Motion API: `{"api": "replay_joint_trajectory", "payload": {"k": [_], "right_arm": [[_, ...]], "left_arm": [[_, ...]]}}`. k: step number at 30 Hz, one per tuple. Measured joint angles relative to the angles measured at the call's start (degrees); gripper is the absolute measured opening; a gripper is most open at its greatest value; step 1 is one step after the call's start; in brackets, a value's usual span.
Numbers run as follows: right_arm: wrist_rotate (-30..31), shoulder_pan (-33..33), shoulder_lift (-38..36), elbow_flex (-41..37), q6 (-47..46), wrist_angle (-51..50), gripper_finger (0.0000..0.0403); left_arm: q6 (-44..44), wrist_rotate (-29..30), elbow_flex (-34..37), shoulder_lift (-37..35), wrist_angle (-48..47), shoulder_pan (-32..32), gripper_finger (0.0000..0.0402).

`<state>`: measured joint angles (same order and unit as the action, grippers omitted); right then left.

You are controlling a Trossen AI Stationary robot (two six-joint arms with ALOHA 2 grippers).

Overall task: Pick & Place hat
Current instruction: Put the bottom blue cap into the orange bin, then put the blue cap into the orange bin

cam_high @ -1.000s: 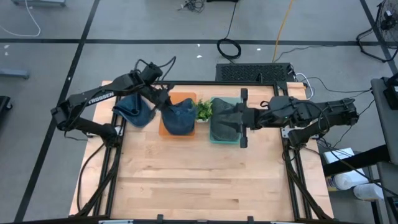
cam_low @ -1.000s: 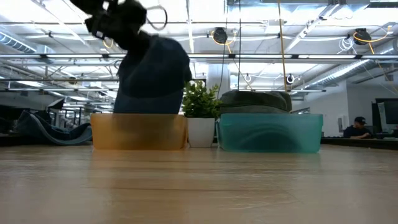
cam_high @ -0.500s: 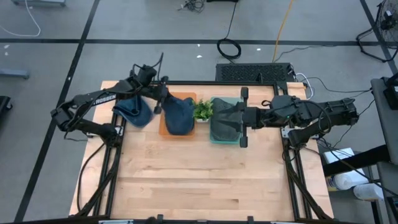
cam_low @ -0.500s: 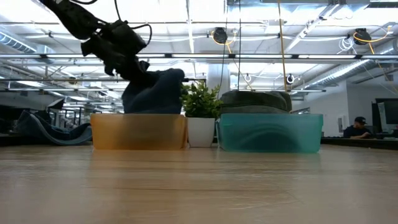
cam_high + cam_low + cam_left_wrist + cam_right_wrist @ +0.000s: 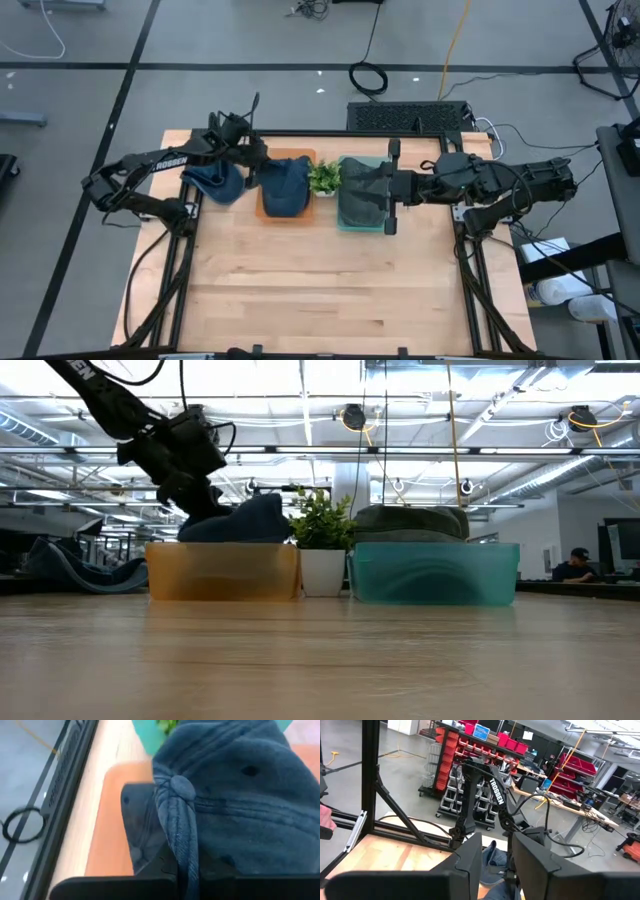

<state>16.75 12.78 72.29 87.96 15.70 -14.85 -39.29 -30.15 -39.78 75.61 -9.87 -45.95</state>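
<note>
A dark blue hat (image 5: 285, 188) lies slumped in the orange bin (image 5: 222, 570), its crown showing above the rim (image 5: 250, 520). My left gripper (image 5: 255, 165) is shut on it at the bin's left side, slanting down. A second blue hat (image 5: 215, 182) lies on the table left of the bin. A grey-green hat (image 5: 362, 190) sits in the teal bin (image 5: 435, 572). My right gripper (image 5: 388, 188) hovers high over the teal bin, pointing level toward the table's left. Its fingers stand a little apart with nothing between them (image 5: 495, 860). My left gripper pinches a bunched fold of the hat's crown (image 5: 181, 855) between its two fingers; the fold runs down from the top button (image 5: 180, 787). The fingers slant down from the table's left. The hat's body rests in the orange bin (image 5: 107, 820), slack.
A small potted plant (image 5: 325, 178) stands between the two bins at the table's far side. A black frame rail runs along the far edge (image 5: 330, 133). The near half of the wooden table (image 5: 320, 290) holds nothing.
My left gripper has gone down toward the orange bin and a little toward the table's left, tipping and rolling as it went, still shut on the blue hat. The hat hung tall above the bin; now it has sunk into it and slumped.
</note>
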Motion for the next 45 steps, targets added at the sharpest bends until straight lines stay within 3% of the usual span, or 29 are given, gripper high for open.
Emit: {"api": "replay_joint_trajectory", "payload": {"k": [7, 16, 20, 24, 38, 45], "right_arm": [[-0.1, 0.0, 0.5, 0.0, 0.0, 0.1, 0.01], [-0.3, 0.0, 2.0, 0.0, -0.2, -0.1, 0.01], [-0.3, 0.0, 2.4, 0.0, -0.2, 0.0, 0.01], [-0.3, 0.1, 2.4, 0.0, -0.2, 0.0, 0.01], [-0.3, 0.1, 2.4, 0.0, -0.2, 0.0, 0.01], [-0.3, 0.1, 2.4, 0.0, -0.2, 0.0, 0.01]], "left_arm": [[0.9, 2.9, 1.9, 0.1, 3.4, 1.5, 0.0003], [2.7, 6.2, 2.4, 5.7, 6.2, 3.9, 0.0003], [7.0, 6.2, 2.4, 5.8, 6.6, 4.1, 0.0016], [11.1, 6.2, 2.4, 5.3, 6.6, 4.1, 0.0065], [11.7, 7.8, 2.4, 1.4, 7.0, 4.6, 0.0287], [13.9, 9.3, 2.4, 1.4, 7.0, 4.6, 0.036]]}}
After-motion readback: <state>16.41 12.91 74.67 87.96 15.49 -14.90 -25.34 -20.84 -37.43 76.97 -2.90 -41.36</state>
